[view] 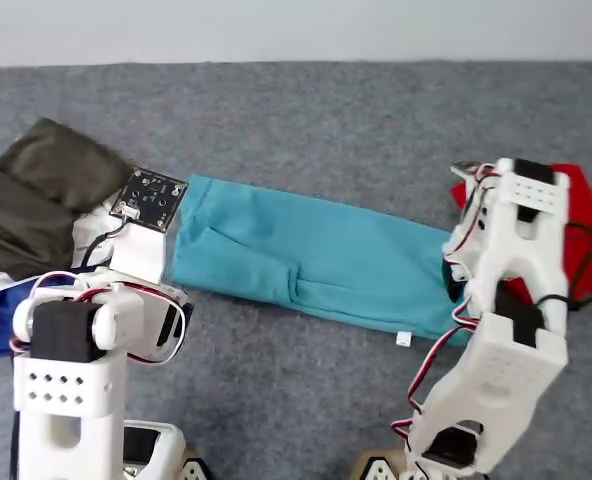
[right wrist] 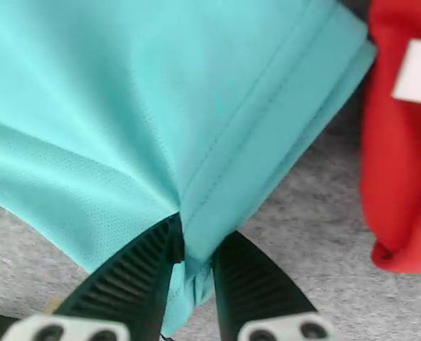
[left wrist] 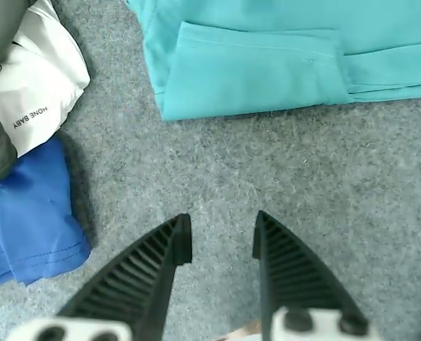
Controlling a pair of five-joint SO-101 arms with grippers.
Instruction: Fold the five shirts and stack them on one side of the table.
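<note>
On the grey, felt-like table (view: 306, 110): five shirts, one per colour. Teal shirt (view: 306, 255) lies mid-table as a long folded strip of smooth knit with stitched hems, running between the two arms. Red shirt (view: 588, 235) is crumpled just beside its right end. Left side has a pile of three: olive shirt (view: 36, 190), rumpled, partly over the white shirt (left wrist: 33, 89) with some print on it; blue shirt (left wrist: 25, 220) touches the white one, on the side nearer the arm bases. Two arms, white shells. Left hand (left wrist: 221, 245): ribbed black fingers apart, nothing between them, pointing down over bare table near the teal shirt's left edge. Right hand (right wrist: 194, 256): fingers pinched on a fold at the teal shirt's right end, fabric bunched between them.
</note>
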